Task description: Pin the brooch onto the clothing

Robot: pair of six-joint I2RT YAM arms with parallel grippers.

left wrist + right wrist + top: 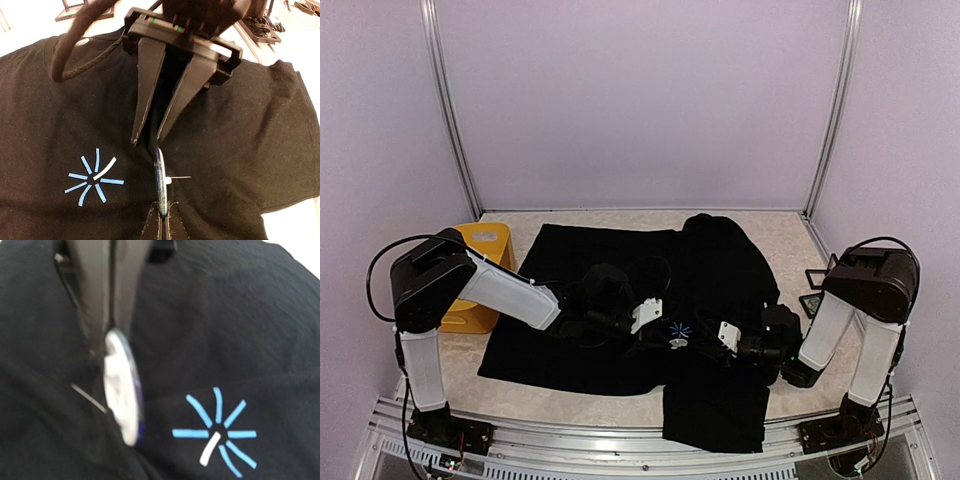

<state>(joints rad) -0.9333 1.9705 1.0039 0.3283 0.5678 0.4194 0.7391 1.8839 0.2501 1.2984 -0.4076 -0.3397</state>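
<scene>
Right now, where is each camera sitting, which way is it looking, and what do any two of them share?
Top external: high behind the bases, looking down at the T-shirt; both arms show.
Left wrist: low over the chest, facing the right gripper; its own left gripper pinches the brooch at bottom.
Right wrist: close above the fabric, facing the opposite way; own fingers not clearly visible.
Shared: both wrist views show the brooch and the blue starburst, from opposite sides.
</scene>
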